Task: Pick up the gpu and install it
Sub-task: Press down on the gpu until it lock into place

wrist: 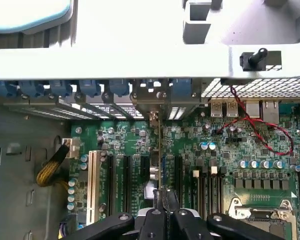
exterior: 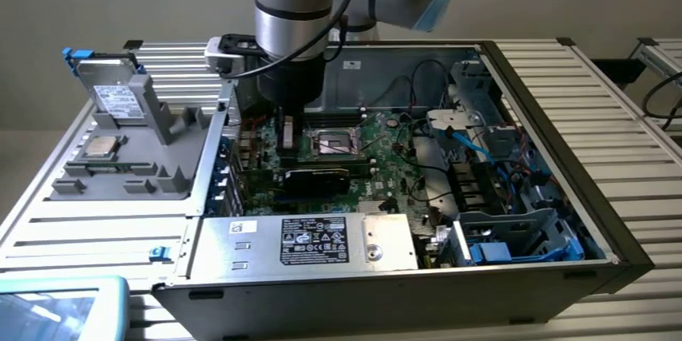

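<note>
Now I see my fingers (wrist: 162, 202) clamped on the gpu (wrist: 160, 150) | gpu stands on edge over the green board (wrist: 250, 145) | inside the computer case (exterior: 554, 101)

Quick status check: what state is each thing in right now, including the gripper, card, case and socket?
gripper: shut on the gpu's edge.
gpu: upright, edge-on over the board's expansion slots; cannot tell whether it is seated.
computer case: lying flat, side panel off, inside exposed.
CPU socket: bare, no cooler on it.
</note>
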Robot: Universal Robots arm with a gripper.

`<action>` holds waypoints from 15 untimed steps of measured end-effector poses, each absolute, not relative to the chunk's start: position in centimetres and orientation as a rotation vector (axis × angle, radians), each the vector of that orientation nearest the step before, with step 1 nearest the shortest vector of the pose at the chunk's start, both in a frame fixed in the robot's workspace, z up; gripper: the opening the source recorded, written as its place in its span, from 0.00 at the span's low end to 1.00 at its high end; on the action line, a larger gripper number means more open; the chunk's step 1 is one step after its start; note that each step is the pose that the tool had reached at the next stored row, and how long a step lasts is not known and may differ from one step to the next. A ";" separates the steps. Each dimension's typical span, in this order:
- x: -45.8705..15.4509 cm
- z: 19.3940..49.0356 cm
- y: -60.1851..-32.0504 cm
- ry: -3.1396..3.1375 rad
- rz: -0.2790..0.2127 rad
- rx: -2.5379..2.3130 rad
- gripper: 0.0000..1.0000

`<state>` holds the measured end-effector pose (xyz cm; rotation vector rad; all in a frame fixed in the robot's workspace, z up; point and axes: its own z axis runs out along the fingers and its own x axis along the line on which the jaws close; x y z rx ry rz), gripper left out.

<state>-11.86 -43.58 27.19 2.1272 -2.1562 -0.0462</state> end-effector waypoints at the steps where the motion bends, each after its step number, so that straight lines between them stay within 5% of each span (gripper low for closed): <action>1: -12.2 27.1 -43.5 -2.156 -0.044 2.127 0.12; 15: -13.2 27.5 -43.0 -2.110 0.005 2.131 0.12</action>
